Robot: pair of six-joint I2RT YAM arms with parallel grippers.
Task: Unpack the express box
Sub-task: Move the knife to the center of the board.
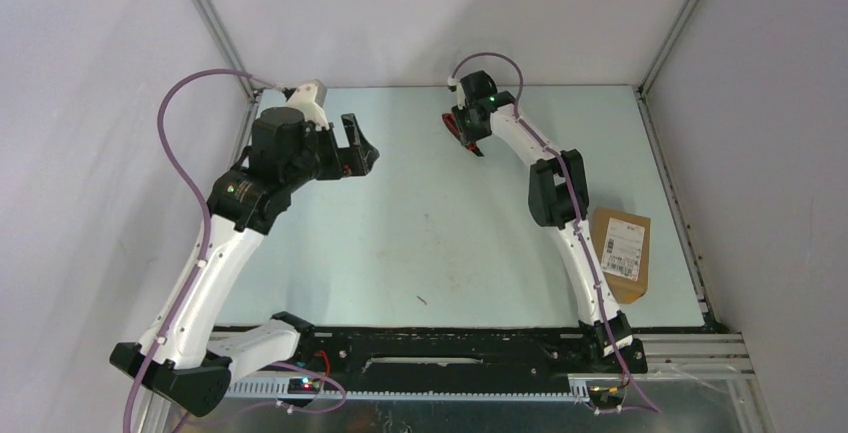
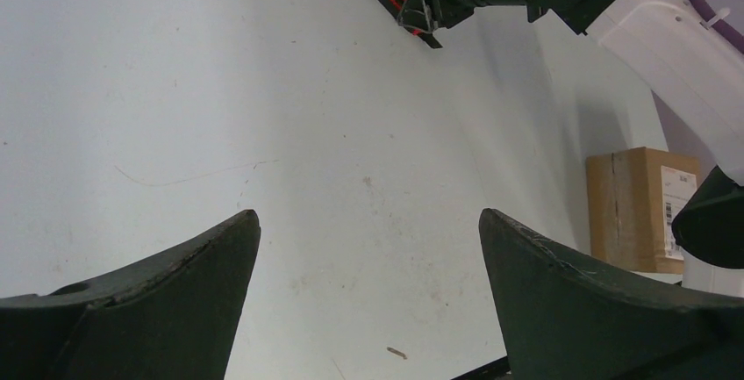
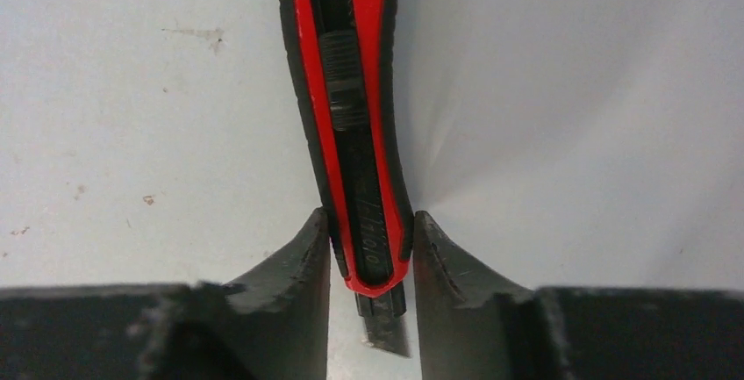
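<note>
The express box (image 1: 622, 253), a small brown carton with a white label, lies flat at the right edge of the table beside the right arm's lower link; the left wrist view shows the box (image 2: 636, 209) at its right. My right gripper (image 3: 368, 218) is at the far middle of the table (image 1: 465, 138), its fingers pressed against both sides of a red-and-black utility knife (image 3: 355, 117) near the blade end. A short piece of blade sticks out between the fingers. My left gripper (image 2: 368, 218) hangs open and holds nothing at the far left (image 1: 360, 143).
The pale table surface (image 1: 420, 233) is walled in by grey panels with metal corner rails. A small scrap (image 2: 397, 353) lies on the table near the front edge. Purple cables loop over both arms.
</note>
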